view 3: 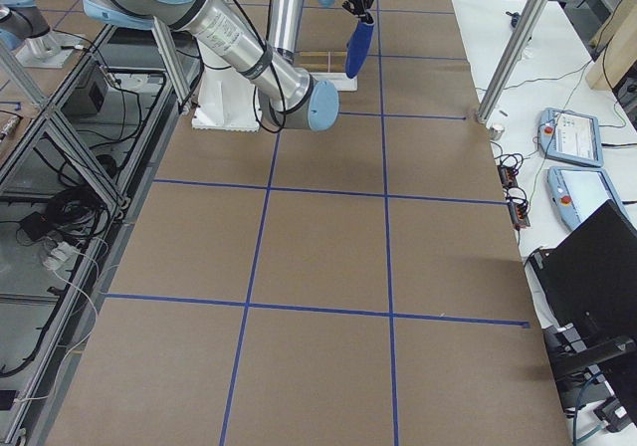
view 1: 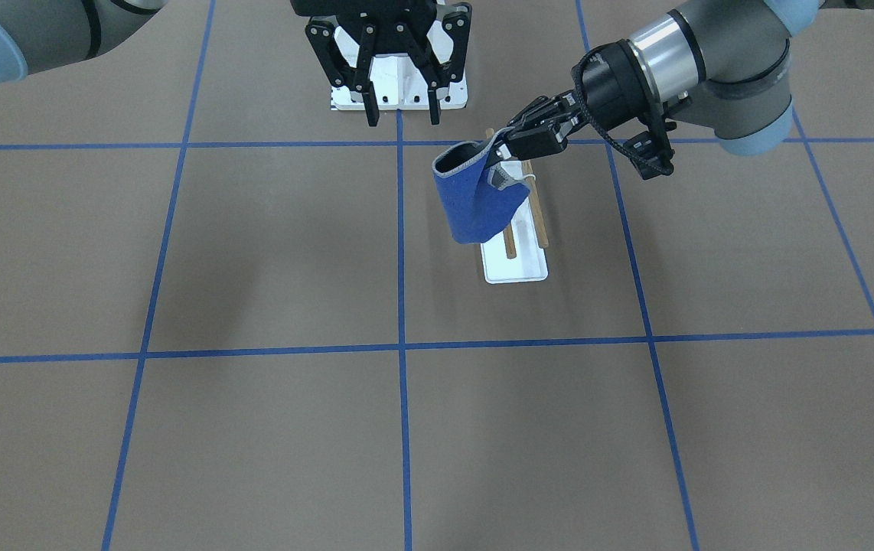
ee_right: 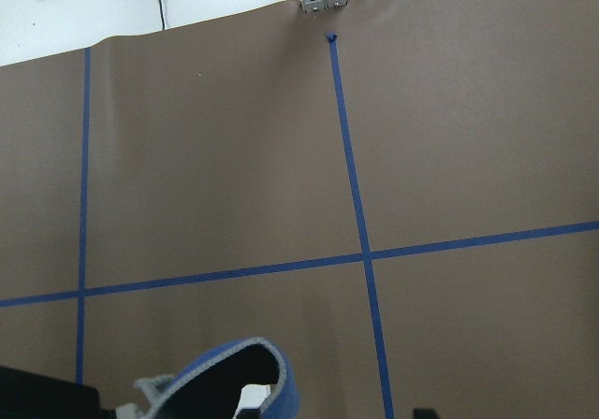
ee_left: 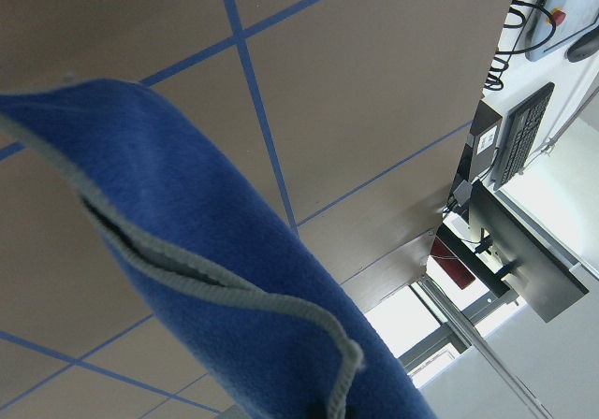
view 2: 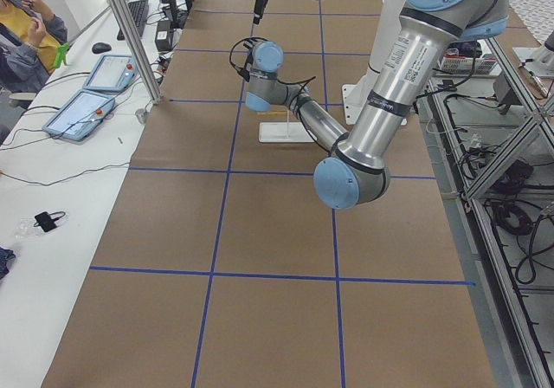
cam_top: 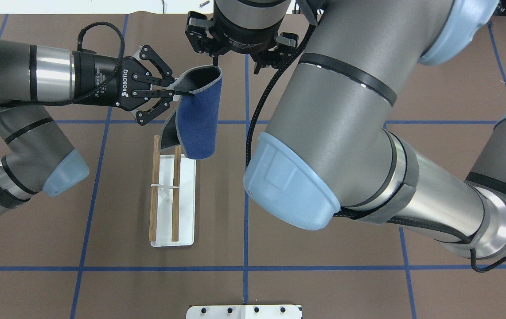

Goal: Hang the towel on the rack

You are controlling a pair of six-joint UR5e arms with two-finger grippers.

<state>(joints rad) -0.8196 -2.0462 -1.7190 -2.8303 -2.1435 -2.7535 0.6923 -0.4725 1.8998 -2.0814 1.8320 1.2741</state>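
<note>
While our left fingers (cam_top: 164,93) pinched the grey-bordered top edge of the towel (cam_top: 197,119), it hung folded above the far end of the rack (cam_top: 185,208); our right fingers (view 1: 370,103) stood wide apart nearby.

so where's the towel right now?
Overhead view, left of centre: the towel hangs off the table, pinched by the left gripper, over the far end of the rack.
</note>
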